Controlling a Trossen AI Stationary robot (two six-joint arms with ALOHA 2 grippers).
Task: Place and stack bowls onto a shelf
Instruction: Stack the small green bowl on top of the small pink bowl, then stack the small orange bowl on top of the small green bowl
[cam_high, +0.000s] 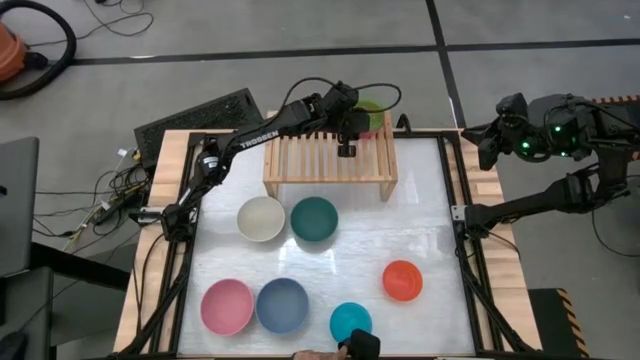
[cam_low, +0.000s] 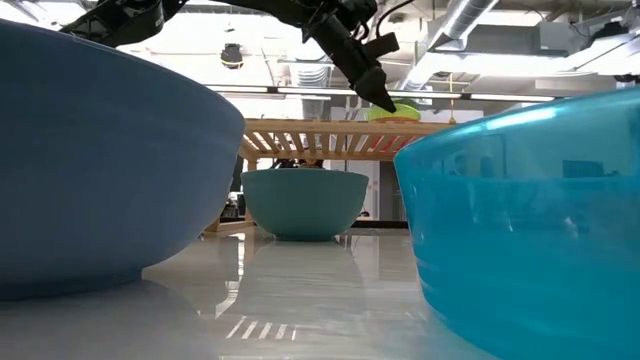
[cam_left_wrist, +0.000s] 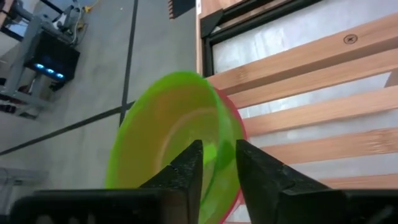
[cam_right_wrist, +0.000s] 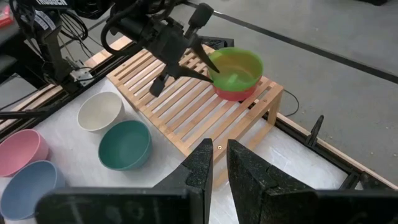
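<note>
Lime green bowl (cam_right_wrist: 236, 67) pinched by left gripper (cam_right_wrist: 211, 62); nested in magenta bowl (cam_right_wrist: 235, 93).

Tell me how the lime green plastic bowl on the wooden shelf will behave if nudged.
The lime green plastic bowl sits nested in a reddish bowl at the slatted wooden shelf's corner, so a sideways nudge would probably slide or tip the pair. It looks thin and light, likely stiff enough to hold shape. The left gripper pinches its rim, jaws nearly closed; smooth plastic may slip.

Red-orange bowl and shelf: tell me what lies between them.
Nothing; in the high view only bare table separates the red-orange bowl from the shelf.
</note>
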